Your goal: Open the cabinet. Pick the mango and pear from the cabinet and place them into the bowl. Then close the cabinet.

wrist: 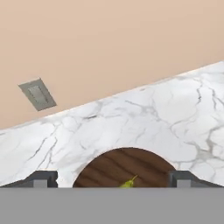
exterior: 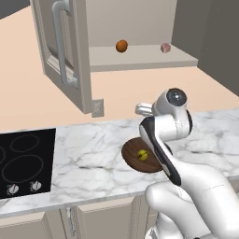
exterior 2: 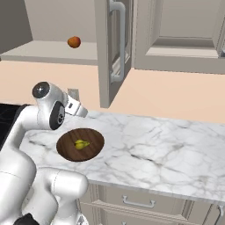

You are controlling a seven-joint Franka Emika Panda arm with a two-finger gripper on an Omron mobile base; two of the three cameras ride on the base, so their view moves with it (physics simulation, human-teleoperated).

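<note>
Left base view: the round dark brown wooden bowl (exterior: 136,158) sits on the white marble table (exterior: 93,163), holding a small yellow-green pear (exterior: 143,155). The beige wall cabinet (exterior: 65,51) is open, with a round orange mango (exterior: 122,45) on its shelf.

Right base view: same bowl (exterior 2: 66,147), pear (exterior 2: 81,144), mango (exterior 2: 74,41).

Hand view: the gripper (wrist: 111,179) jaws are spread wide, holding nothing, above the bowl (wrist: 109,168).

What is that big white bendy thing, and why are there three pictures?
It's a robot arm with a gripper for a hand. Two cameras ride behind it, one on each side, and the third sits on the hand, looking past its two dark fingertips. They are spread wide, holding nothing. On the marble counter sits a brown wooden bowl with a yellow-green pear inside. Above, the cabinet stands open, and an orange mango and a small pinkish thing wait on its shelf.
</note>
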